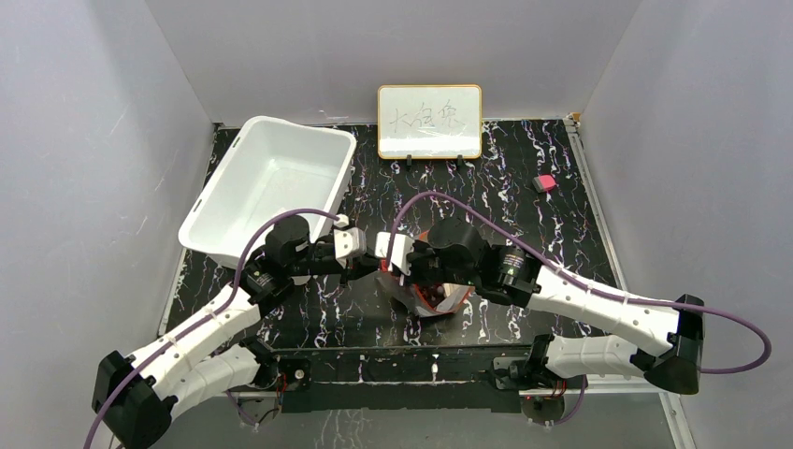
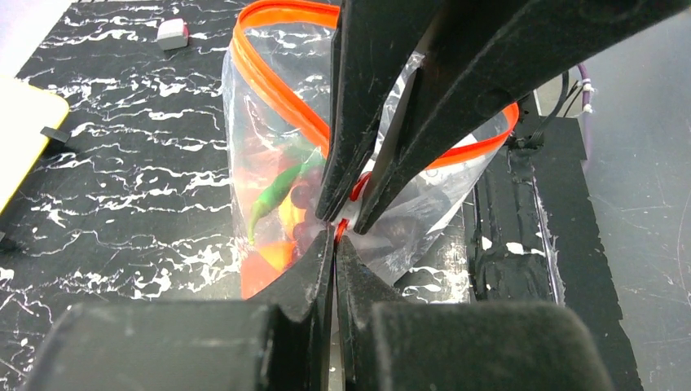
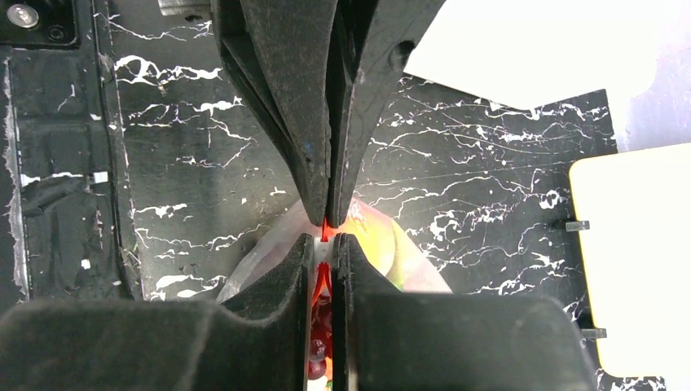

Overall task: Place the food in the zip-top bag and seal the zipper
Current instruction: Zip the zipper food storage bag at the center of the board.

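Top external: bag (image 1: 435, 303) lay crumpled mid-table, toward front edge. Left gripper (image 2: 335, 238) clamped zipper (image 2: 275, 84); right gripper (image 2: 349, 213) pinched same strip, tips almost touching left's. Food (image 2: 281, 199) sat inside bag. White bin (image 1: 271, 178) stood back-left, well apart from bag.

The left fingers (image 2: 303, 281) and right fingers (image 2: 358, 122) meet tip to tip, both pinched on the zipper (image 2: 277, 88) of the bag (image 2: 253, 138), leaving no gap between them. The bin (image 1: 271, 182) blocks the back left and the whiteboard (image 1: 429, 122) the back middle. The table (image 1: 580, 224) right of the bag is open apart from a small pink block (image 1: 542, 182).
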